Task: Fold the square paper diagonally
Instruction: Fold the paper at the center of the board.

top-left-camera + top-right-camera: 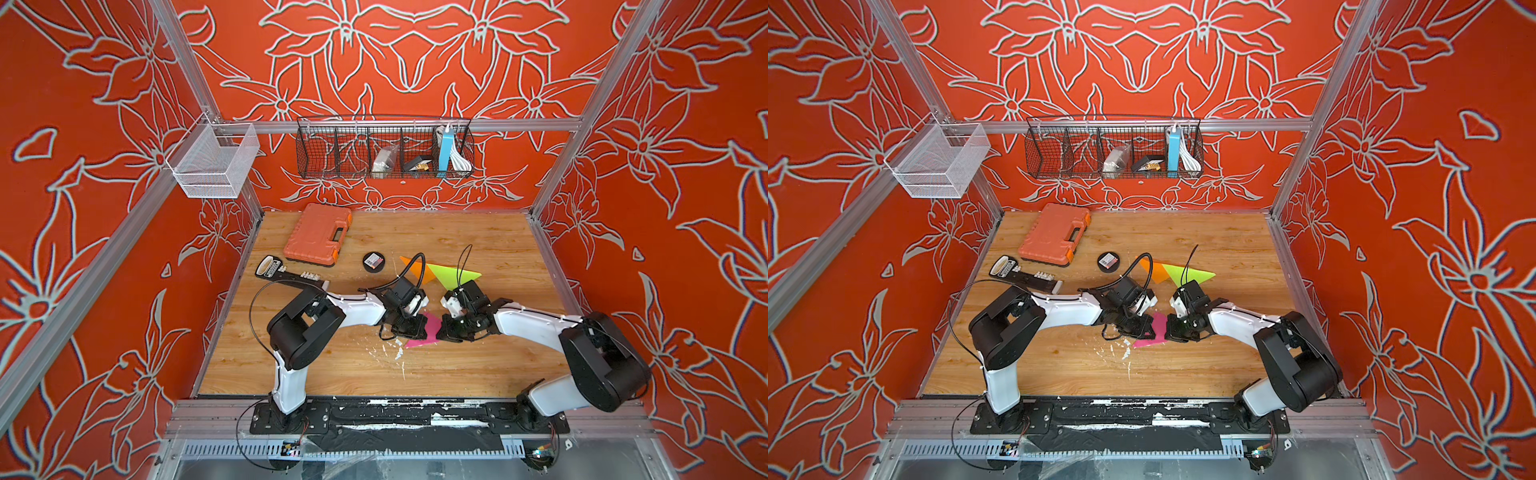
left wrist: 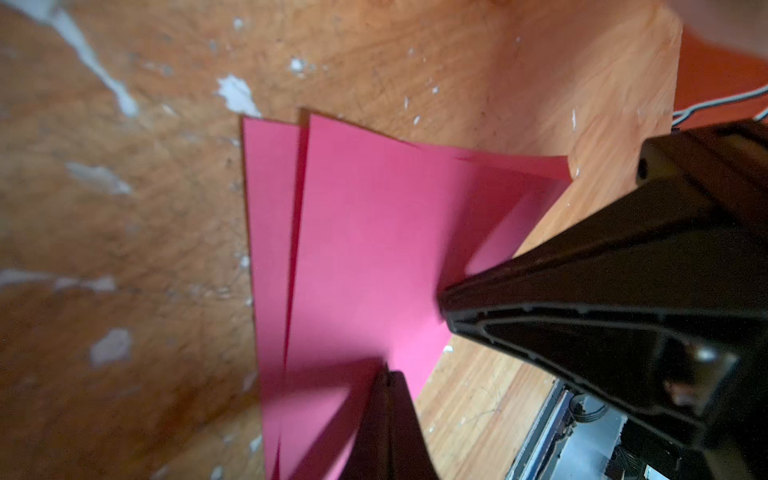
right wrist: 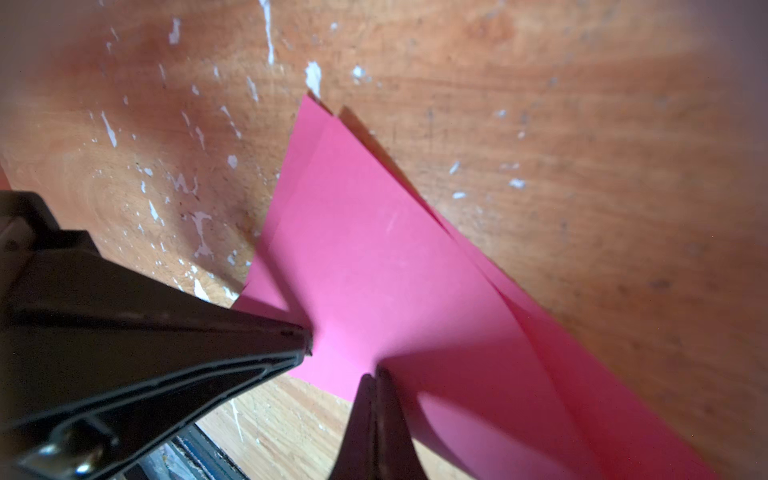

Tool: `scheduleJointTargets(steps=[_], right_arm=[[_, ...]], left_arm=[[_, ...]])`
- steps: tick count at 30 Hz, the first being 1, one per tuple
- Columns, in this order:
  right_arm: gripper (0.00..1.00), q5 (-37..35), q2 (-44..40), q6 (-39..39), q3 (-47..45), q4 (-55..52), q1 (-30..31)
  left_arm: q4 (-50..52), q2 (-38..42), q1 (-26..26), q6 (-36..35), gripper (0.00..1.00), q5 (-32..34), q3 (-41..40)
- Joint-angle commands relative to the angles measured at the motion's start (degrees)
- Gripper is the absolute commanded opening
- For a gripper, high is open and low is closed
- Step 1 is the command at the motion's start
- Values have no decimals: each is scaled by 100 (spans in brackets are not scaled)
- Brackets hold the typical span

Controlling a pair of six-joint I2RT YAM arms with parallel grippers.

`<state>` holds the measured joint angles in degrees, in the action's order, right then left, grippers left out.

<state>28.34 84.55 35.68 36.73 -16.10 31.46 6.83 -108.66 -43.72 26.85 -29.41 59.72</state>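
**PINK SHEET DOUBLED OVER, BOTH GRIPPERS DOWN ON IT**

Task item: pink square paper [image 1: 424, 343], lying on the wooden desk [image 1: 457, 374] approx. mid-width, in the half nearer the arm bases. Condition: doubled over, two layers visible in both wrist views. Layers not aligned: upper edge sits offset, leaving a strip of the lower layer exposed along one side. One corner of the upper layer curls up off the desk (left wrist view). Upper layer bows up along one edge (right wrist view).

L gripper [image 2: 387, 376]: fingers [image 2: 401, 419] closed tight, pad against pad, tips resting on the paper's top face. R gripper [image 3: 375, 379]: fingers [image 3: 392, 428] likewise closed tight, tips on the paper. In both top views the grippers face each other across the sheet, tips near but apart, w/ pink showing btwn.

Desk surface: white scuffs and flecks [image 1: 395, 353] just beside the paper on the L arm's side.

Other items, all further back and apart from the paper:
- Orange paper triangle [image 1: 415, 270] and yellow-green paper triangle [image 1: 455, 276], edges meeting.
- Black round disc w/ label [image 1: 374, 262].
- Orange plastic tool case [image 1: 318, 235], lid closed.

Back rail: black wire basket [image 1: 384, 149], several compartments, some holding small items. White mesh basket [image 1: 214, 160] hangs at the corner post.
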Motion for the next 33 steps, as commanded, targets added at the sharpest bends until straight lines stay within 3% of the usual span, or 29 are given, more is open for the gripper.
scheduleJointTargets(steps=[1,13,21,25,33], right_arm=[[0,-88,-80,-242,114,-343,155],[0,-251,606,-648,668,-810,310],[0,-449,587,-480,662,-878,359],[0,-456,476,-336,565,-791,361],[0,-594,412,-334,574,-930,361]], left_arm=[[372,-109,66,-170,0,234,47],[292,-81,66,-310,0,152,92],[-286,531,31,-238,0,-337,-226],[-455,745,12,-44,0,-309,-341],[107,386,-29,243,0,58,-258]])
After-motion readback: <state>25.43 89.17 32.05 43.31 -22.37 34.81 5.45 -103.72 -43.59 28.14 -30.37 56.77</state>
